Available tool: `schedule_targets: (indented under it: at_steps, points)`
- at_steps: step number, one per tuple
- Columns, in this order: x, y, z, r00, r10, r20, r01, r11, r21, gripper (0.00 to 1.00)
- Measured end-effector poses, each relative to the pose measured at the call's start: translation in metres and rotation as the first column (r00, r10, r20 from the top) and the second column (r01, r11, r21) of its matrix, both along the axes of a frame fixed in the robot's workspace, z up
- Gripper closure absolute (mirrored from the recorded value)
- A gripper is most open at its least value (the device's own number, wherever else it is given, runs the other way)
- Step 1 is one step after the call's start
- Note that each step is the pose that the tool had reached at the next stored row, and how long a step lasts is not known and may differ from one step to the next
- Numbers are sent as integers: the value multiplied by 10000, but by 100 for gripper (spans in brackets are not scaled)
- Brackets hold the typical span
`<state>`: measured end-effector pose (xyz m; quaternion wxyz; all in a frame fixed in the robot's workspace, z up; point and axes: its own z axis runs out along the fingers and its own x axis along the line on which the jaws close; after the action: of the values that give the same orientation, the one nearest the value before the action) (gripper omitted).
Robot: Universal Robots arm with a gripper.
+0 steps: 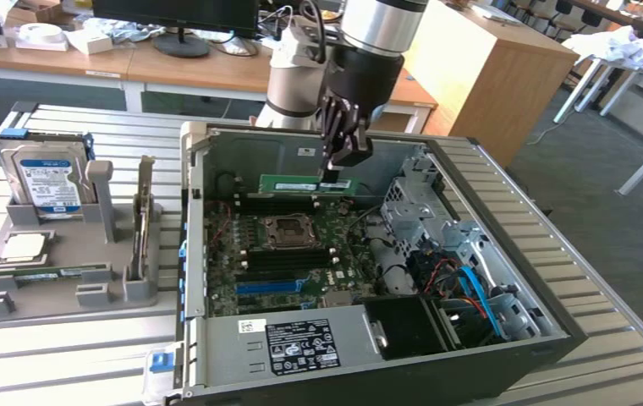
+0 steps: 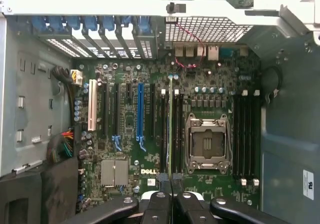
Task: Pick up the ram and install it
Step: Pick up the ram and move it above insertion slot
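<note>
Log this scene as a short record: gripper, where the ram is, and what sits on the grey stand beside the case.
gripper: shut on the ram, near one end
ram location: inside the open computer case, over the memory slots beside the empty CPU socket
seated in slot: no
grey stand: hard drive upright, processor chip lying flat

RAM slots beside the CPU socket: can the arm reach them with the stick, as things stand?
Probably yes. The case is open, the pincer is shut on the ram directly over the slots, and nothing visible lies between them.
</note>
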<state>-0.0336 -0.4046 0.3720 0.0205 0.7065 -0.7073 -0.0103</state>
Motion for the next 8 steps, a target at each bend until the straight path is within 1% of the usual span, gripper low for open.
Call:
schedule_targets:
  at_steps: [5, 8]
  points:
    - [10, 0, -1, 10000, 0, 1, 0, 10000, 1, 89]
    - [10, 0, -28, 10000, 0, 0, 0, 10000, 1, 89]
